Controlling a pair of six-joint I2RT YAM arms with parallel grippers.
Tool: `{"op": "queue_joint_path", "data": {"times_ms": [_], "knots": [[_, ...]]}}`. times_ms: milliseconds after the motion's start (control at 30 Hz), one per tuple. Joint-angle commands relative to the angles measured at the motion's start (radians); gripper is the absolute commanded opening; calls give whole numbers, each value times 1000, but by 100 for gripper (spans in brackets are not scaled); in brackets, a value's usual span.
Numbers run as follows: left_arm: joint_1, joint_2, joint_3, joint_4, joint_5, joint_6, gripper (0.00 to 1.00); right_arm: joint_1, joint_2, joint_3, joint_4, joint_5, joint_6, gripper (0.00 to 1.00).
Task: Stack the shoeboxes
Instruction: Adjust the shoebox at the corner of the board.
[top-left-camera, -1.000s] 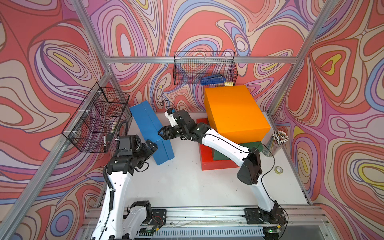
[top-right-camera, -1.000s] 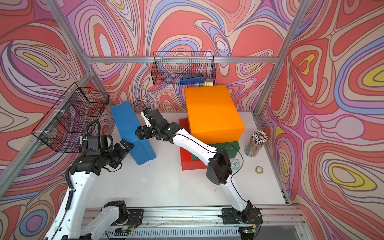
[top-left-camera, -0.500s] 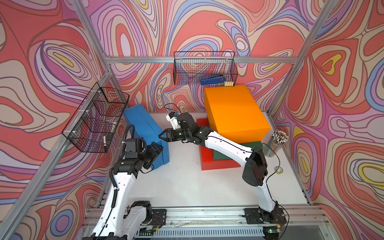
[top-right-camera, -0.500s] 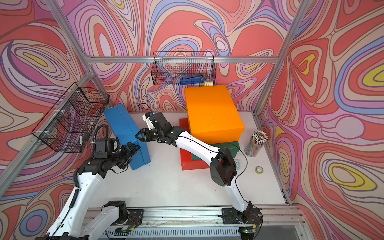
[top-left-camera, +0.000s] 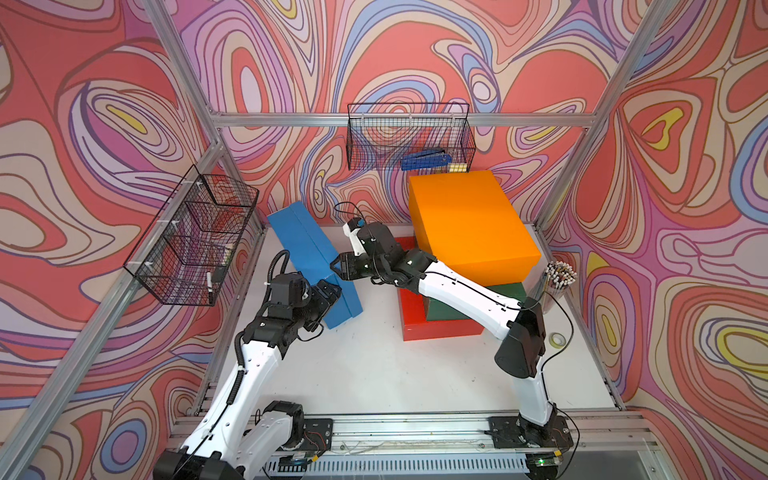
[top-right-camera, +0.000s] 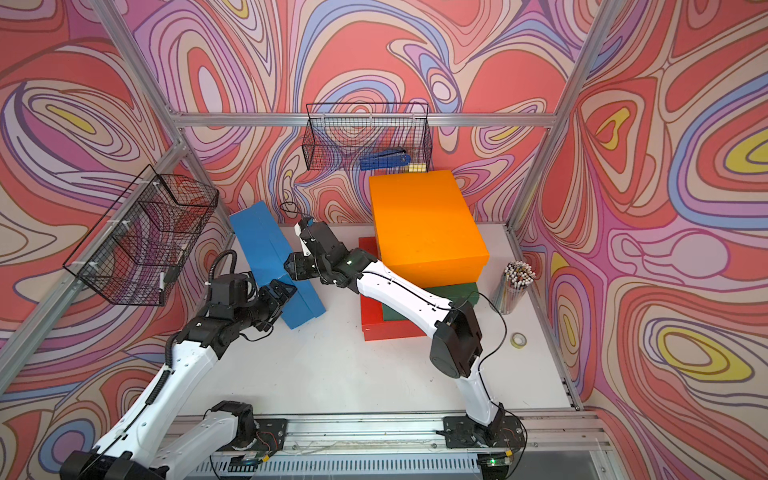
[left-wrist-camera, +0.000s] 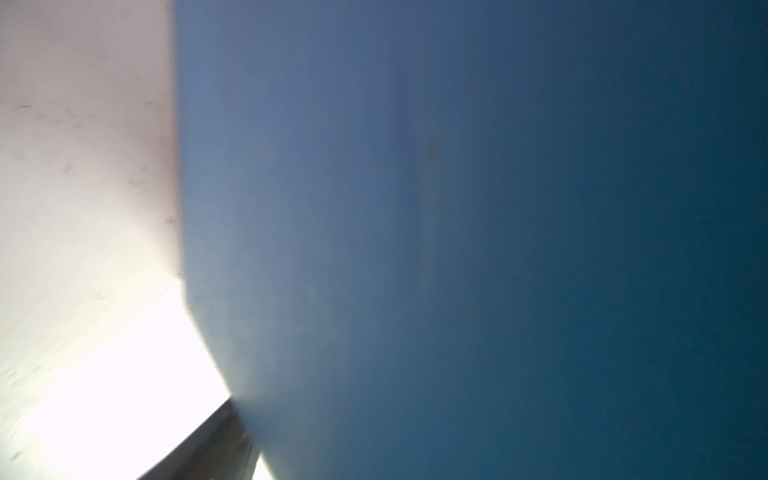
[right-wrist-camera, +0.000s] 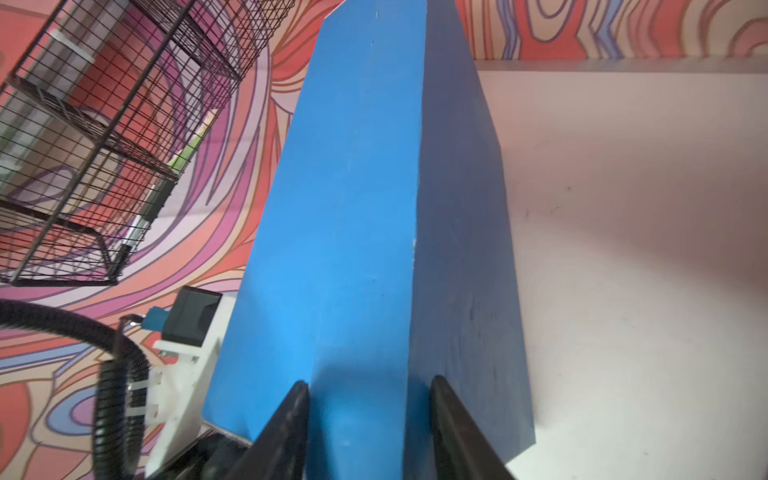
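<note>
Back right: orange lidded shoebox (top-left-camera: 469, 224) atop dark green shoebox (top-left-camera: 444, 311) atop red shoebox (top-left-camera: 440, 330). Blue shoebox (top-left-camera: 303, 245) at left, tilted on edge, unstacked; right gripper (top-left-camera: 336, 266) astride its edge, left gripper (top-left-camera: 329, 291) against it, grips unclear.

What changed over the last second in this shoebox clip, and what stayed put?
The left gripper moved in against the blue shoebox, which stands on its long side. The right gripper narrowed its jaws at the box's upper edge; whether it pinches is unclear. The box tipped toward the wall, then back, ending slightly nearer the stack. The orange shoebox, green shoebox and red shoebox did not move.
</note>
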Motion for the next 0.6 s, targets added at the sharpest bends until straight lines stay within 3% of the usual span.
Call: {"op": "queue_joint_path", "data": {"times_ms": [0, 233, 567], "knots": [[-32, 51, -61, 210, 81, 4, 91, 133, -14, 91, 17, -101, -48, 46], [-27, -21, -112, 125, 1, 42, 92, 153, 51, 129, -32, -68, -73, 47], [7, -290, 22, -442, -266, 119, 94, 128, 97, 132, -25, -139, -59, 47]]}}
